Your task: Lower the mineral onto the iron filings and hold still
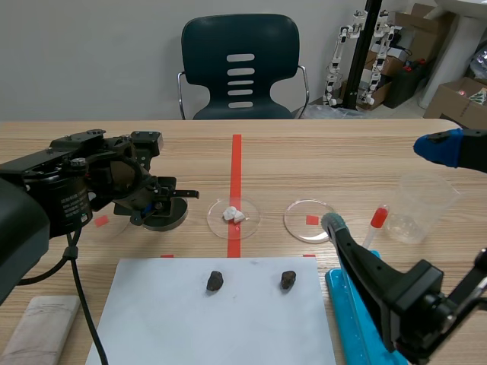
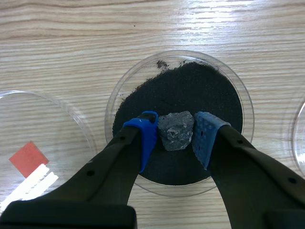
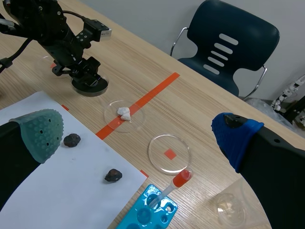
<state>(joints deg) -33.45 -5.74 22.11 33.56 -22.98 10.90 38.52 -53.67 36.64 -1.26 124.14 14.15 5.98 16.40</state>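
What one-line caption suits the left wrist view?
Left gripper holds a grey mineral over black iron filings in a clear dish.

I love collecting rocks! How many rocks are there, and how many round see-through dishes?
Dark rocks on the white sheet: 2
Grey rock in the left fingers: 1
White lump: 1
Clear dishes: 4 (filings dish, dish beside it, lump's dish, dish by the dropper)
Total: 8
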